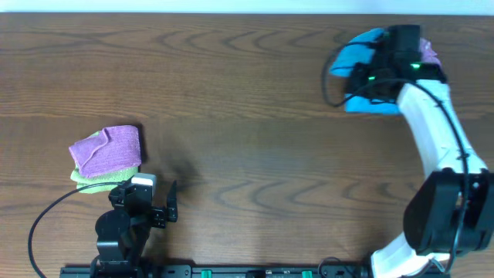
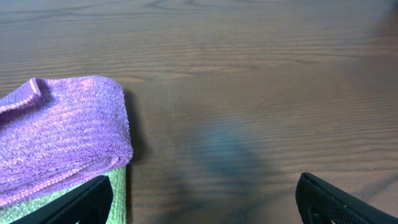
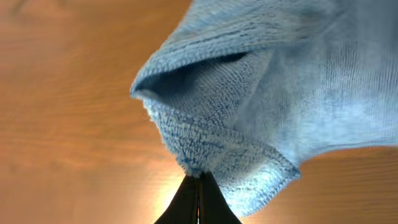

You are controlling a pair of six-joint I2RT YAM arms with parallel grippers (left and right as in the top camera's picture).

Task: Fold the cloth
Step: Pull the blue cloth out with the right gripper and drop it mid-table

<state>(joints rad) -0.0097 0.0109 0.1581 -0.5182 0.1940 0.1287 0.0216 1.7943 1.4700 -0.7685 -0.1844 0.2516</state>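
The cloth (image 1: pixel 351 60) is bunched at far right, its edge pinched in the closed right tool (image 3: pixel 199 193) (left tool (image 2: pixel 205 202) wide open, empty, near left); no fold laid yet

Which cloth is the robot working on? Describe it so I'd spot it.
Look to the far right corner of the wooden table, under the white arm. There the right gripper pinches a bright blue fuzzy cloth. It is the only blue one; the stack at near left is purple over lime-green.
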